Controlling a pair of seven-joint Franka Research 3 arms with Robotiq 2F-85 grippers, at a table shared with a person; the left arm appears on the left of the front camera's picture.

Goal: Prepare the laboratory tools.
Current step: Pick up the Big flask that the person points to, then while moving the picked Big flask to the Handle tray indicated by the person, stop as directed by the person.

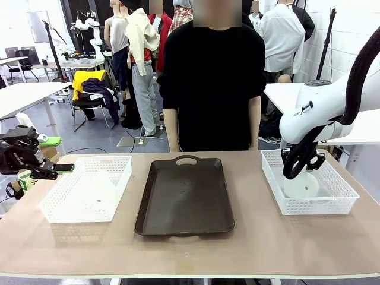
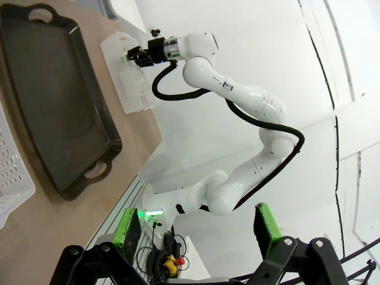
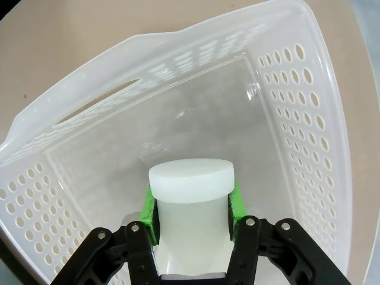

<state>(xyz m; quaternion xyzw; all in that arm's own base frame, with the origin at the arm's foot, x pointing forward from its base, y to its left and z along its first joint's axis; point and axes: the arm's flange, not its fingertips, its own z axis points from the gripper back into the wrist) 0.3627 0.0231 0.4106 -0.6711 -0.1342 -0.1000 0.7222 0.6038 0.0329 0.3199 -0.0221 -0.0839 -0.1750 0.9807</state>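
Now your right hand (image 3: 191, 208) clamps a frosted flask (image 3: 190, 178) by its neck inside the white basket (image 1: 332, 205) at frame right; your left hand (image 2: 197, 224) hangs wide open, empty, far left.

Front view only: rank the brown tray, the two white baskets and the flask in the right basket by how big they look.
1. brown tray, largest.
2. left basket and right basket: they look alike, so no ranking between them.
3. flask, partly hidden, clearly smallest.
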